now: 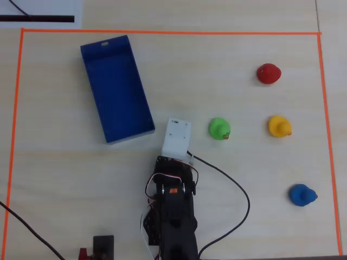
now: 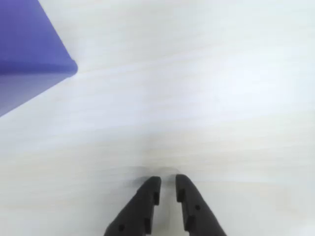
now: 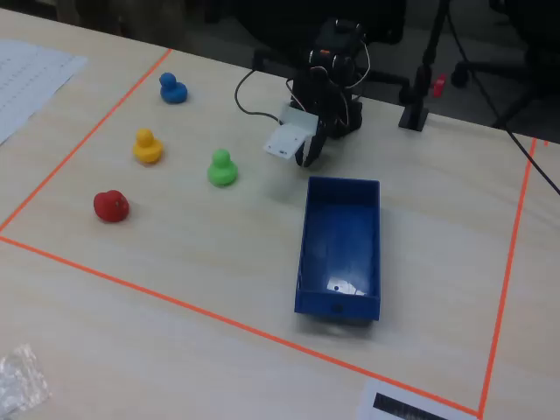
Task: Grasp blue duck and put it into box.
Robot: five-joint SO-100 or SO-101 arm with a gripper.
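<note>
The blue duck (image 1: pixel 302 195) sits at the lower right of the overhead view, far from the arm; in the fixed view it (image 3: pixel 172 88) is at the far left. The blue box (image 1: pixel 130 135) lies open and empty left of the arm, and it also shows in the fixed view (image 3: pixel 337 302). Its corner (image 2: pixel 29 64) shows at the wrist view's upper left. My gripper (image 2: pixel 167 181) is slightly open and empty, hovering over bare table. In the overhead view it is hidden under the white wrist camera housing (image 1: pixel 176 138). In the fixed view it (image 3: pixel 306 157) sits just behind the box.
A green duck (image 1: pixel 219 129) is just right of the arm, with a yellow duck (image 1: pixel 279 125) and a red object (image 1: pixel 268 73) farther right. Orange tape (image 1: pixel 162 32) frames the work area. A black cable (image 1: pixel 238 189) loops right of the arm's base.
</note>
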